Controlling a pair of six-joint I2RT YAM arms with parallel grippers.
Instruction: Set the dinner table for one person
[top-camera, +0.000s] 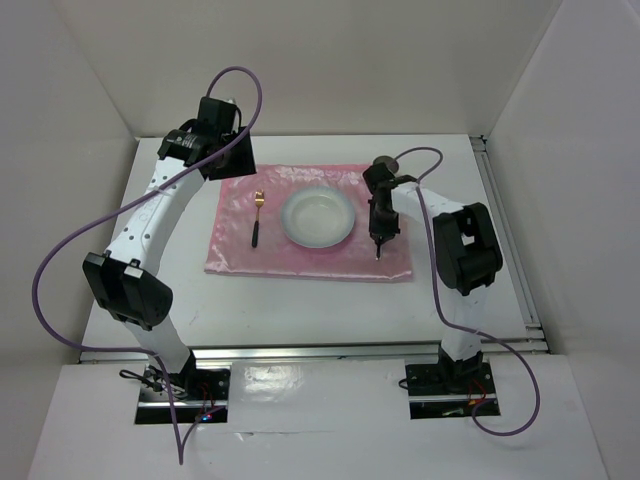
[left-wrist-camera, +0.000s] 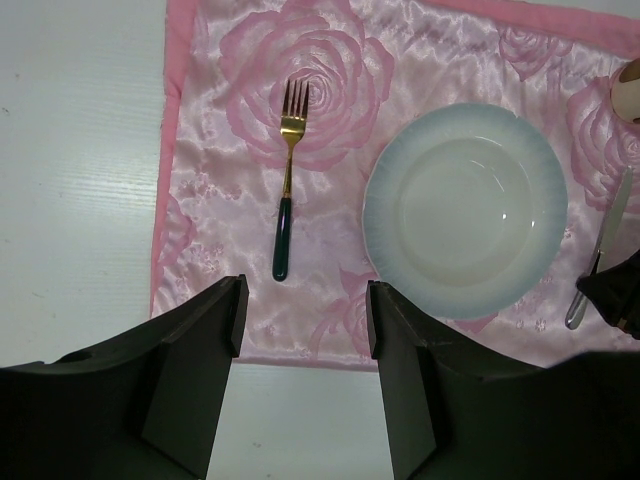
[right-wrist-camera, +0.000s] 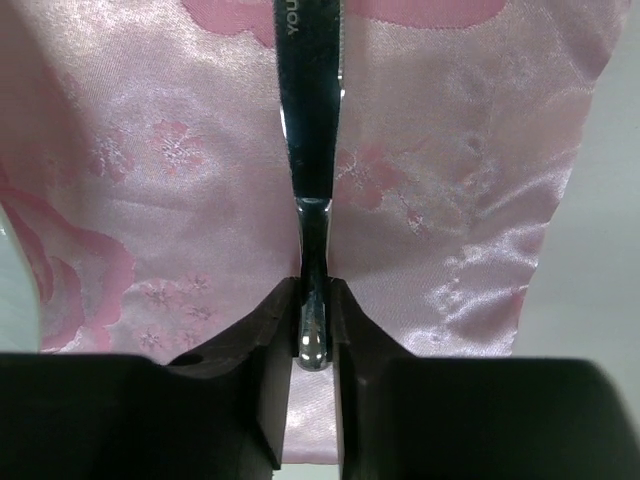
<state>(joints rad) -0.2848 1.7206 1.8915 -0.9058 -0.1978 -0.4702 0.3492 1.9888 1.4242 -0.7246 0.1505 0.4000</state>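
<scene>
One knife (right-wrist-camera: 310, 120) pinched at handle end by right fingers (right-wrist-camera: 262, 345), blade straight ahead over pink cloth (right-wrist-camera: 150, 150), beside plate (left-wrist-camera: 465, 210); left fingers (left-wrist-camera: 190, 350) wide

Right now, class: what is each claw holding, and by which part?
Right claw grips the silver metal knife near its narrow handle end; left claw holds nothing.
</scene>
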